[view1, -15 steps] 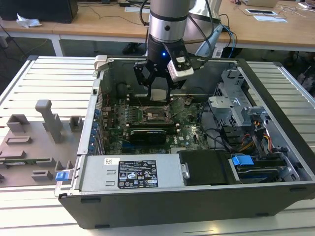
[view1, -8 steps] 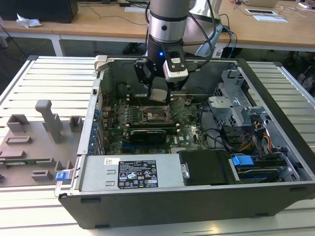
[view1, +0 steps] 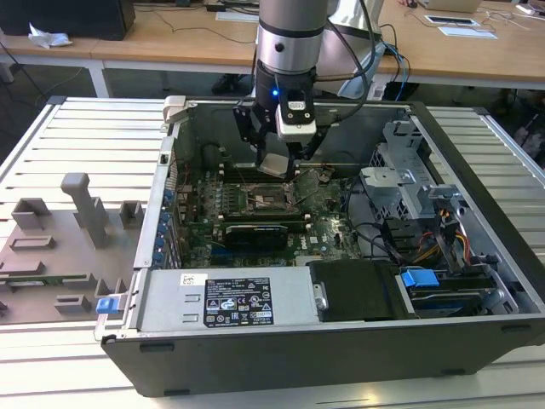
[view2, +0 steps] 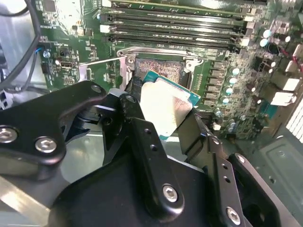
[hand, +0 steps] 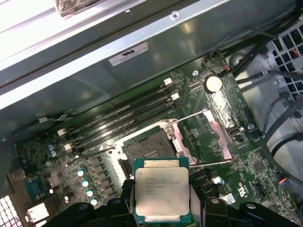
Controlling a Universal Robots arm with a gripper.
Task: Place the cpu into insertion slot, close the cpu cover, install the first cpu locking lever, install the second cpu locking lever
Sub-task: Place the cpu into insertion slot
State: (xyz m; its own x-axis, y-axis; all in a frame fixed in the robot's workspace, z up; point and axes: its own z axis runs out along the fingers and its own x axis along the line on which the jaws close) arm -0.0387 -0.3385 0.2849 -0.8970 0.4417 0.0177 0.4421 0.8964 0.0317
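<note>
Gripper (view1: 278,164) is clamped on the cpu (view1: 275,165): fingers (view2: 140,124) pinch two opposite edges of the green substrate and leave the metal top bare. The chip hangs just above the insertion slot (hand: 147,147), apart from it, near the middle of the motherboard (view1: 328,230) in the exterior view. In both wrist views the socket centre lies uncovered. The silver plate just beside it may be the cpu cover (hand: 220,137) folded back, though you cannot be sure from this angle. Judgement: you are holding a light, thin, stiff part. Its smooth lid would slip under flat pads, so the edge grip suits it. Keep off the underside contacts. The slot's contacts are probably fragile, so any tilt or sideways scrape risks damage.
</note>
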